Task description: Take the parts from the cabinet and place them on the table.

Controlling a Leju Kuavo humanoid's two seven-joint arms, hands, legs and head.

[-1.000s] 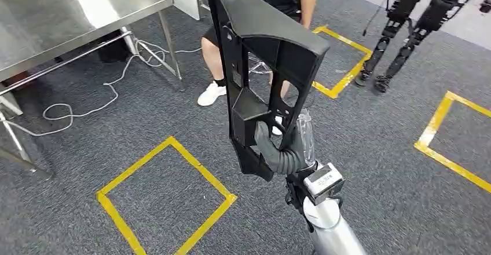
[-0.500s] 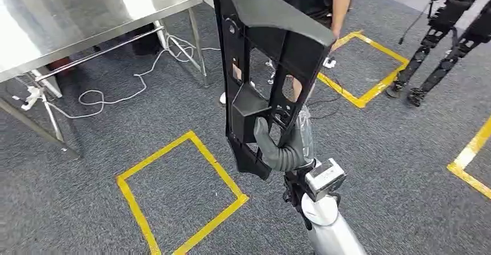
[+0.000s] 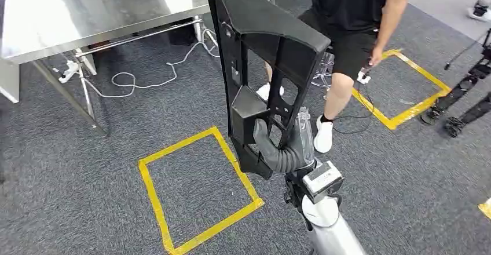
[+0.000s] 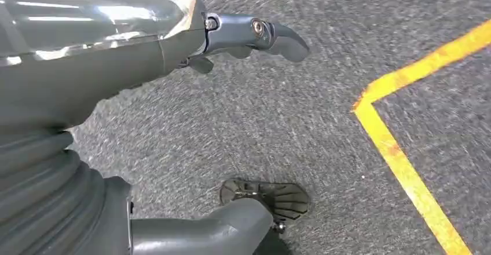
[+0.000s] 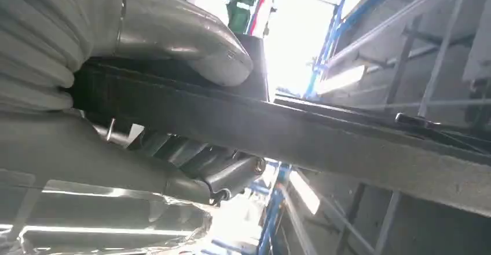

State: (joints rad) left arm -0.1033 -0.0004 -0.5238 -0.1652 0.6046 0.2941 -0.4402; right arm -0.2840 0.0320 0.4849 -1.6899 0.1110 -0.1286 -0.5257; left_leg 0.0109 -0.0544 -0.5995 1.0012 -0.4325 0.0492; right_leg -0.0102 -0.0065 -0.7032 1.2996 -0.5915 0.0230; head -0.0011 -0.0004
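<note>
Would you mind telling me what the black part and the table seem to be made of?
Black part: probably moulded plastic, matte, with ribs and cut-outs. Table: likely stainless steel, with a bright, reflective brushed top and thin metal legs.

Empty robot hand (image 4: pixel 145 110) above carpet (image 4: pixel 301 121)
</note>
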